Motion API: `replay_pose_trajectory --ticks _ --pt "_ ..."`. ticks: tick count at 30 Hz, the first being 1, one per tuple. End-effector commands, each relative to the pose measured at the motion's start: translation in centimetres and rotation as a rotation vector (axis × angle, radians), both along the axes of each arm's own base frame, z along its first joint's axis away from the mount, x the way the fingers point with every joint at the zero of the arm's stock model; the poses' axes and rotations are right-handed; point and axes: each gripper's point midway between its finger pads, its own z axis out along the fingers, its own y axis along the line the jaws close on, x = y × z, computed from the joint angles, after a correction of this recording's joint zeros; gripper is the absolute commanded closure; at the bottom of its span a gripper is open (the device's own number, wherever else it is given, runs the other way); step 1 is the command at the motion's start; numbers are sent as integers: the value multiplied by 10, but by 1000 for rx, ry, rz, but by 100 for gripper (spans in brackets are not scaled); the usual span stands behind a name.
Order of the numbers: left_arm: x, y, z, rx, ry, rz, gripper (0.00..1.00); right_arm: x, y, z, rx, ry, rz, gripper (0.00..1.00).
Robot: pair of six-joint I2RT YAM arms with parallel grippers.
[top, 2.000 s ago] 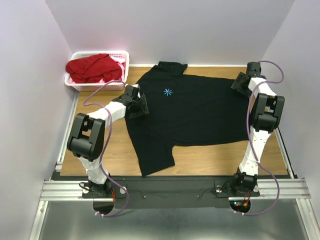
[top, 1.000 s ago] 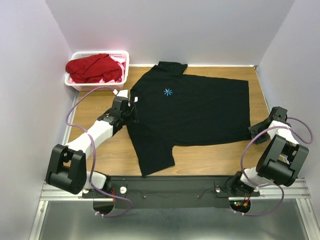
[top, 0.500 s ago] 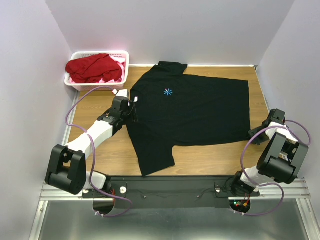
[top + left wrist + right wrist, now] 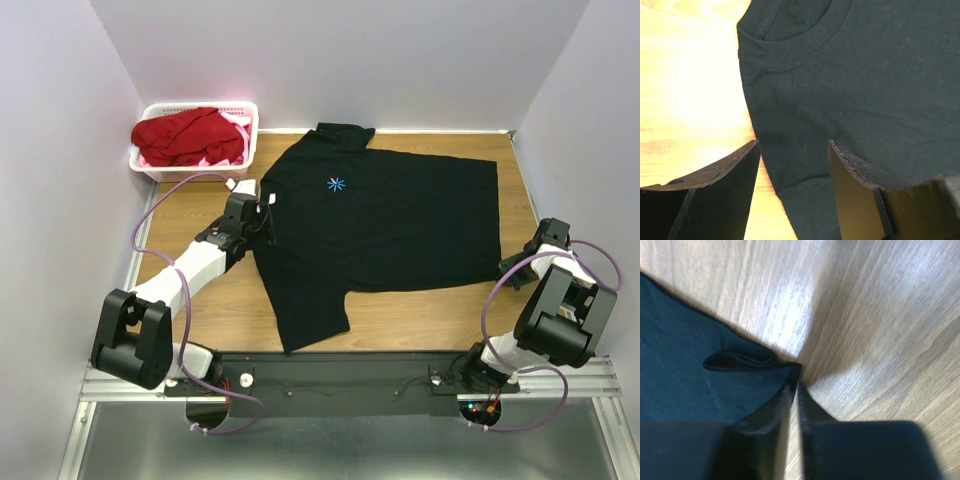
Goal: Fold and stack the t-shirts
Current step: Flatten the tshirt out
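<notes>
The right gripper [image 4: 793, 386] has just squeezed together, pinching a corner of the shirt [image 4: 390, 220] at its tips. Now it can lift and fold. The left gripper [image 4: 794, 150] stays spread, shirt edge right under it.

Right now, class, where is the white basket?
In the top view, the white basket sits at the far left corner, holding red cloth, left of the black t-shirt.
</notes>
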Motion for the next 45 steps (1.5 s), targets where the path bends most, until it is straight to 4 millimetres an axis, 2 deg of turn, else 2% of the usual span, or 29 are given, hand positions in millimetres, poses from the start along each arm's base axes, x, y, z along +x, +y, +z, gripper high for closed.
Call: replay_pose_trajectory --ticks 1,4,6,19,26,32,45 --pt "3 2 6 11 -22 6 32 0 -18 16 -106 -8 0 71" --pt "3 1 3 8 -20 7 32 3 -28 27 -155 -12 3 66" --pt "3 0 3 5 -21 6 32 4 -30 28 -161 -3 14 66" --pt "3 1 1 9 -16 6 32 9 -23 8 -100 32 91 67" --pt "3 1 0 8 -15 5 32 20 -24 27 -121 -33 118 67" --pt "3 0 0 8 -14 3 32 21 -22 36 -138 -62 137 70" --pt "1 1 0 9 -16 4 33 19 -20 15 -95 -10 161 71"
